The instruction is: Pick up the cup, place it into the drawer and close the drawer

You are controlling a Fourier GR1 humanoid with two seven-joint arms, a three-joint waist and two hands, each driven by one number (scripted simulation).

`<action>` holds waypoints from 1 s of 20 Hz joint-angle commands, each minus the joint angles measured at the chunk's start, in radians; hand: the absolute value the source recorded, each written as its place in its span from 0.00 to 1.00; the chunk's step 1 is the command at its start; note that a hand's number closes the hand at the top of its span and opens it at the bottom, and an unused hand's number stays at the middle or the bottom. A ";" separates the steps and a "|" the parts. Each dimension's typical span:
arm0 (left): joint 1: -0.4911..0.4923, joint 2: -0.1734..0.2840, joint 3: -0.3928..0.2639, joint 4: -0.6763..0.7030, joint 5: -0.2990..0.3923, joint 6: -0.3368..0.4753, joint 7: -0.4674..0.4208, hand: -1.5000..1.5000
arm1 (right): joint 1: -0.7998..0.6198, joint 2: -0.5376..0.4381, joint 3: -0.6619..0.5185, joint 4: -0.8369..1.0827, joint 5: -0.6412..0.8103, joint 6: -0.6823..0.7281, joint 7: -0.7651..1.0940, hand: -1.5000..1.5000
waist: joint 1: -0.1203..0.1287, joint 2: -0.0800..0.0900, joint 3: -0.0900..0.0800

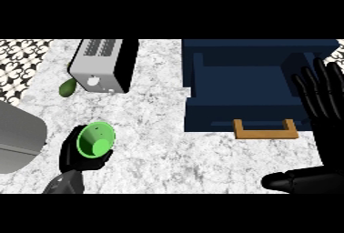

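Observation:
A green cup (95, 139) is held over the lower left of the marble counter, its open mouth facing up toward me. My left hand (73, 155) is curled round it from below and behind, mostly hidden by the cup. The dark blue drawer (201, 77) stands open at the upper right, with a wooden handle (265, 129) on its front. My right hand (324, 109) shows at the right edge, open, fingers straight and pointing up, beside the drawer's right side.
A silver and black toaster (104, 63) stands at the upper left, with a green avocado-like fruit (68, 87) by its left side. A grey rounded object (17, 136) fills the left edge. Patterned tiles (20, 59) lie beyond the counter.

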 commanded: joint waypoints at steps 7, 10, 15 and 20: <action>0.006 -0.043 -0.022 -0.046 -0.022 0.051 -0.140 1.00 | -0.037 0.006 0.010 0.007 0.000 -0.014 0.033 0.00 | 0.003 -0.001 0.000; 0.007 -0.018 -0.015 -0.112 0.007 0.016 -0.100 1.00 | 0.016 0.007 0.018 -0.009 0.013 0.000 0.012 0.00 | 0.004 -0.002 0.001; 0.026 -0.003 -0.045 -0.263 0.033 -0.053 -0.041 1.00 | 0.017 -0.008 -0.031 -0.025 -0.033 0.000 0.030 0.00 | 0.012 -0.006 0.002; 0.053 -0.058 -0.152 -0.517 0.012 0.026 0.153 1.00 | 0.068 0.005 0.018 -0.029 0.019 0.015 -0.007 0.00 | 0.016 -0.008 0.003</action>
